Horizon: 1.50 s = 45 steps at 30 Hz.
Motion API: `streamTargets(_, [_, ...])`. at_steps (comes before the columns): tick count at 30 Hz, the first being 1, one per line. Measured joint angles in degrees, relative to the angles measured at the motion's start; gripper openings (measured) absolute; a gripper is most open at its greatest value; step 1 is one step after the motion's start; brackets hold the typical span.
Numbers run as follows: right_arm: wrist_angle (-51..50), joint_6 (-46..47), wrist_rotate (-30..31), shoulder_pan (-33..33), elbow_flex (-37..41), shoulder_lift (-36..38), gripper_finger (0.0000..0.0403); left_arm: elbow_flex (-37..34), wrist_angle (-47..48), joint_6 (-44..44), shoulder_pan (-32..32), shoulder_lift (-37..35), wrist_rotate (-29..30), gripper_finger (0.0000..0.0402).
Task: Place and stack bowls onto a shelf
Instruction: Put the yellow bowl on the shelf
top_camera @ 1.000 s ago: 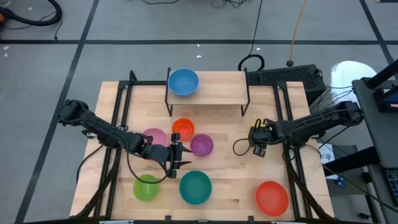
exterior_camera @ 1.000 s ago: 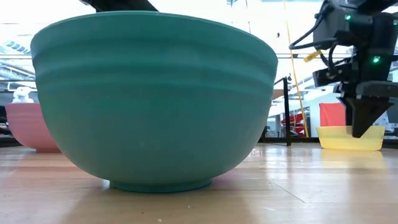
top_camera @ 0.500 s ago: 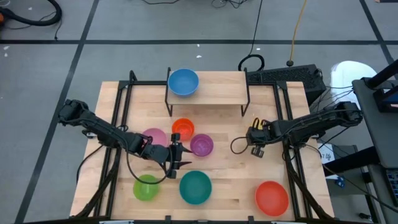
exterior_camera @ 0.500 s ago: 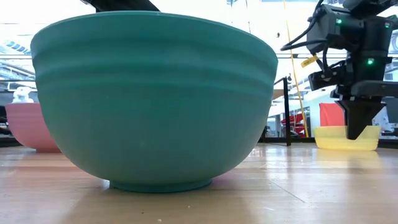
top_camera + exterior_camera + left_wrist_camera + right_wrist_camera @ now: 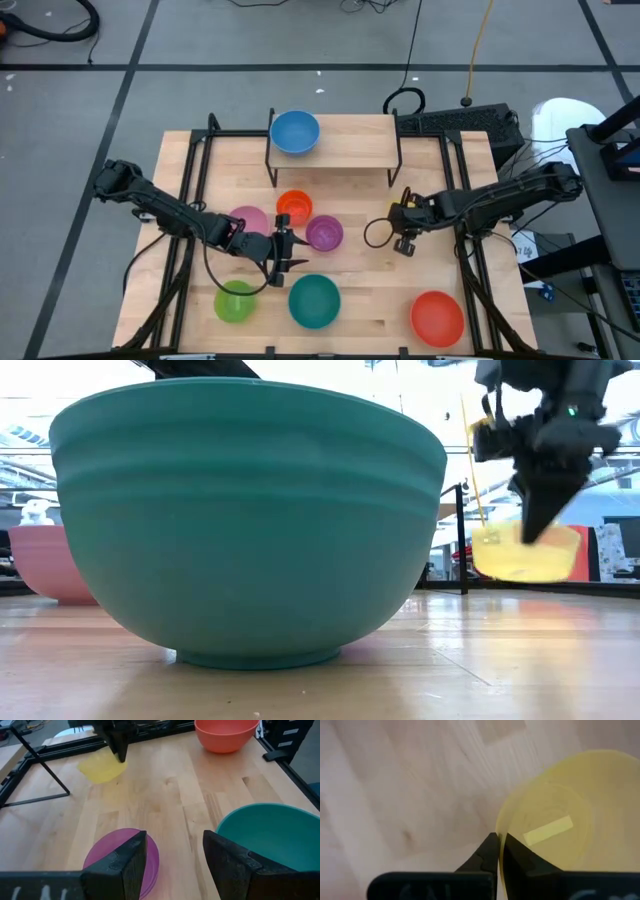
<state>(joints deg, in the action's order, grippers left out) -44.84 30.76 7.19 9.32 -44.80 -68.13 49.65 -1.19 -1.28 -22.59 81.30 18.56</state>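
One thin, light yellow bowl (image 5: 517, 552) hangs above the table right of centre, its rim pinched by the right gripper (image 5: 498, 846); stiff but slippery, so it may tilt. Left gripper (image 5: 172, 857) waits half open.

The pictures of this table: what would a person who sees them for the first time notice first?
Probably the right gripper, which holds the yellow bowl by its rim, lifted off the table right of centre. In the low view the teal bowl near the front edge fills most of the picture. The blue bowl sits alone on the left end of the shelf, and the left gripper hangs open among the other bowls.
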Motion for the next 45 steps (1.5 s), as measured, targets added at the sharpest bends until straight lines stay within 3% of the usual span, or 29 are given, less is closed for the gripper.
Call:
streamTargets(6, [-3.15, -1.69, 0.27, 0.57, -8.05, -2.28, 0.0001, 0.00, 0.02, -0.04, 0.00, 0.00, -0.02, 0.0200])
streamTargets(20, [-18.68, -13.42, 0.81, 0.17, -33.87, -19.15, 0.0000, 0.02, 0.08, -0.33, 0.00, 0.00, -0.02, 0.0200])
streamTargets(27, [-24.78, -17.82, 4.38, -2.33, -43.11, -22.87, 0.0000, 0.02, 0.09, -0.39, 0.00, 0.00, -0.02, 0.0200])
streamTargets(34, [-27.22, -22.84, 6.57, -7.38, -48.47, -24.47, 0.0000, 0.02, 0.11, -0.52, 0.00, 0.00, -0.02, 0.0200])
streamTargets(45, [-24.52, -32.20, 6.51, -19.81, -49.00, -24.60, 0.0000, 0.02, 0.08, -0.50, 0.00, 0.00, -0.02, 0.0200])
